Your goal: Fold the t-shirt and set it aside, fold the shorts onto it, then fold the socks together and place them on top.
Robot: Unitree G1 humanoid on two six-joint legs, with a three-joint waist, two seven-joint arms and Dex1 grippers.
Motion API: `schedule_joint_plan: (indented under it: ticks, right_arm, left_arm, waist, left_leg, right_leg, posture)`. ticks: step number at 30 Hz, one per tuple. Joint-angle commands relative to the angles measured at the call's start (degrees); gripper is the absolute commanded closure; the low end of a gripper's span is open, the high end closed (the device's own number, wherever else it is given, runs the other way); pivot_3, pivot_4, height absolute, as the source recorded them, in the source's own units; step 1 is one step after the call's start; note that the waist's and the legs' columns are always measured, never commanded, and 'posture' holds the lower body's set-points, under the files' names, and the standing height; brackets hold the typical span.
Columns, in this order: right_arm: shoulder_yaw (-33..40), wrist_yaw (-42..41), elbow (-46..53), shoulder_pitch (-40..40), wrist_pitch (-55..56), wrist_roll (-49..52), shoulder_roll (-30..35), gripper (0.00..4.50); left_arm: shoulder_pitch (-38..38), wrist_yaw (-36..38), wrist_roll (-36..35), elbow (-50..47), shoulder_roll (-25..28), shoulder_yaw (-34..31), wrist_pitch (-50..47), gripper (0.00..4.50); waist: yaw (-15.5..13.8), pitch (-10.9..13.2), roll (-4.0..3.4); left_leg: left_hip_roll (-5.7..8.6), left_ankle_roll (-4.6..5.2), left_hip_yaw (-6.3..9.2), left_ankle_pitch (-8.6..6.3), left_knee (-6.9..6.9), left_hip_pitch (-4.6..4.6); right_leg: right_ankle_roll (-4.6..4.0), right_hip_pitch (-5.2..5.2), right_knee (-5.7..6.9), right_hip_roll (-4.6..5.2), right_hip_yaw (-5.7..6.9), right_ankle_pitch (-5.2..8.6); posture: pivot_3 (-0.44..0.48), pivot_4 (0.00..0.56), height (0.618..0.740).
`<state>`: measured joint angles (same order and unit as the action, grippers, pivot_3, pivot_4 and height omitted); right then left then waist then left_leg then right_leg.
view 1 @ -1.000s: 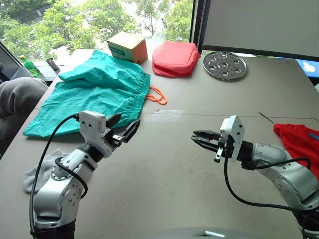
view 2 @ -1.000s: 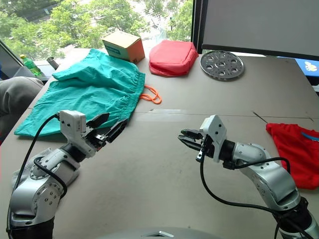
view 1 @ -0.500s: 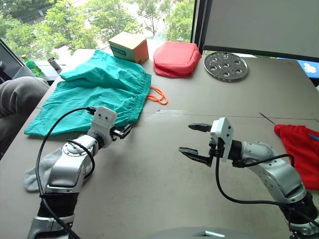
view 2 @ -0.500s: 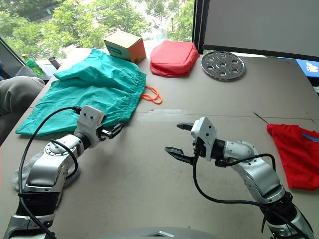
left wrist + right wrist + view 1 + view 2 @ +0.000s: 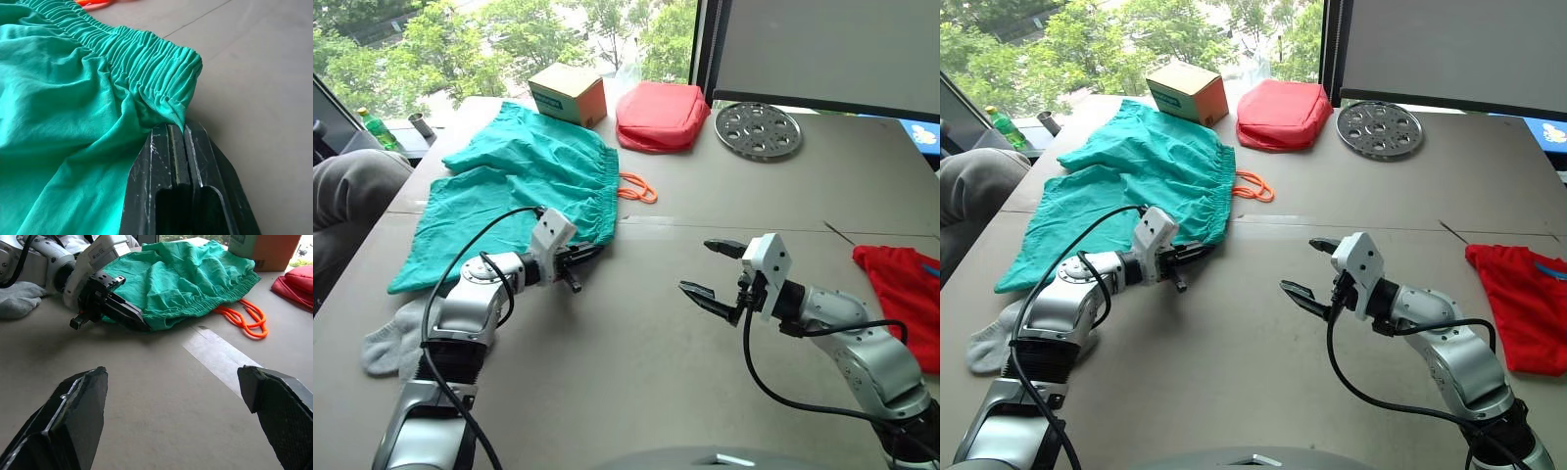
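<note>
My left pincer (image 5: pixel 584 261) is pinched shut on the near waistband corner of the shorts (image 5: pixel 519 186), far-left on the table (image 5: pixel 636 392). Waistband runs away from me toward the orange drawstring (image 5: pixel 637 186). My right pincer (image 5: pixel 715 269) gapes wide, empty, well right of the cloth.

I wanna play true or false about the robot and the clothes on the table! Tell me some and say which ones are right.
1. The left gripper is pinching the corner of the shorts at the waistband. True.
2. The right gripper is holding the t-shirt. False: its fingers are open and empty, and the t-shirt lies apart at the table's right edge.
3. The socks are on top of the shorts. False: they lie on the table beside the left arm.
4. An orange drawstring sticks out from the shorts. True.
</note>
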<state>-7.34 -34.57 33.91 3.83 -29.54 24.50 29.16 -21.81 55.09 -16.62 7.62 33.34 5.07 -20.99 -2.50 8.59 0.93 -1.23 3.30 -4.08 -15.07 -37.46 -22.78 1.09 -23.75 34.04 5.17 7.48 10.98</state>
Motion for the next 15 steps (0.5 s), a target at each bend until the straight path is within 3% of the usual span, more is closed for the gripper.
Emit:
schedule_joint_plan:
  ticks: [1, 7, 13, 15]
  right_arm:
    - [5.04, 0.54, 4.5, -1.83, -1.92, 2.65, 1.76, 0.0]
    - [12.64, 2.03, 9.98, -10.82, -4.88, 3.39, 5.84, 0.0]
    - [19.12, 0.84, 13.75, -19.53, -4.49, 2.35, 9.63, 0.0]
    - [22.53, 0.07, 14.34, -22.04, -4.27, 3.43, 10.33, 0.0]
  left_arm:
    - [-3.24, 5.16, 0.02, -3.07, -3.75, 5.67, 3.26, 4.46]
    - [-8.3, 10.88, 1.91, -0.91, -13.03, 15.6, 5.79, 4.46]
    - [-10.66, 17.24, 1.23, -0.27, -19.89, 22.09, 7.12, 4.46]
    - [-12.23, 16.0, 2.16, 2.25, -22.48, 22.54, 6.48, 4.46]
  waist:
    - [0.01, -0.01, 0.02]
    - [-0.07, -0.05, 0.02]
    - [0.21, -0.08, 0.02]
    - [0.16, -0.11, 0.0]
  left_leg:
    - [0.0, 0.01, 0.0, 0.0, -0.01, 0.0]
    - [-0.02, 0.51, 0.02, 0.02, -0.03, 0.05]
    - [-0.01, 0.55, 0.02, 0.01, -0.07, 0.05]
    - [-0.01, 0.55, 0.03, 0.01, -0.1, 0.06]
  right_leg:
    - [0.0, 0.02, 0.0, -0.01, 0.0, 0.0]
    - [0.05, 0.04, 0.09, -0.11, -0.01, -0.05]
    - [0.04, 0.06, 0.09, -0.18, -0.06, -0.04]
    - [-0.04, 0.07, 0.09, -0.19, -0.07, 0.02]
  posture:
    - [0.0, 0.15, 0.739]
    - [0.0, 0.15, 0.739]
    - [0.0, 0.15, 0.739]
    - [0.0, 0.15, 0.739]
